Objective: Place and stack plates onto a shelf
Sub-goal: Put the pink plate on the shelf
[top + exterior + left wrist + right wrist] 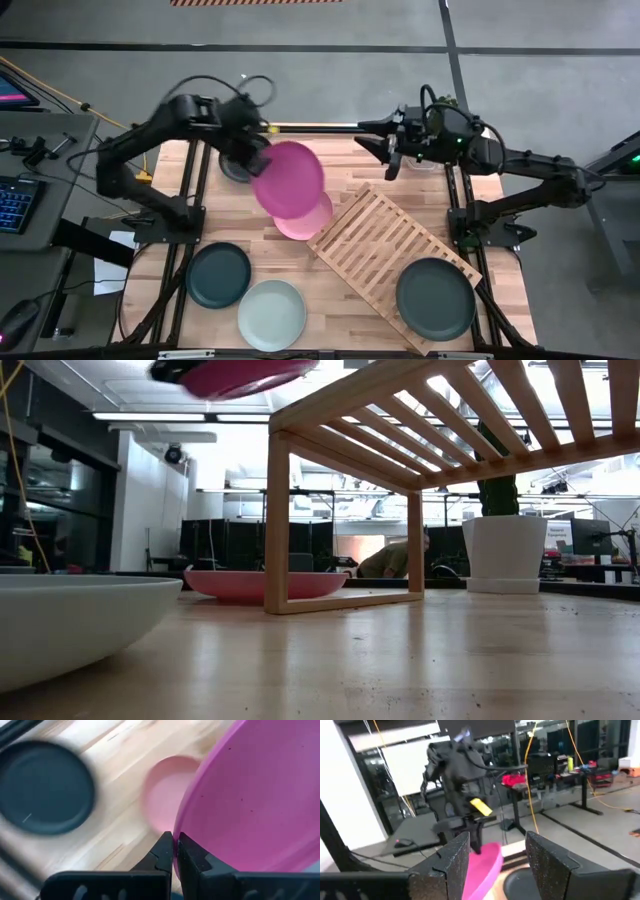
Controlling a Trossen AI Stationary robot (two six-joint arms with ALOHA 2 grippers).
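Holding the magenta plate [289,178] clamped in our left tool [175,851], we see the light pink plate [312,222] below, beside the shelf [390,255]; our right tool [497,857] waits, fingers apart.

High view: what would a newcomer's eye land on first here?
The magenta plate, held off the table by the left gripper pinching its rim, hangs above the light pink plate beside the shelf. Next comes the dark plate already lying on the slatted shelf's near right end. The right gripper waits at the table's far edge, jaws open.
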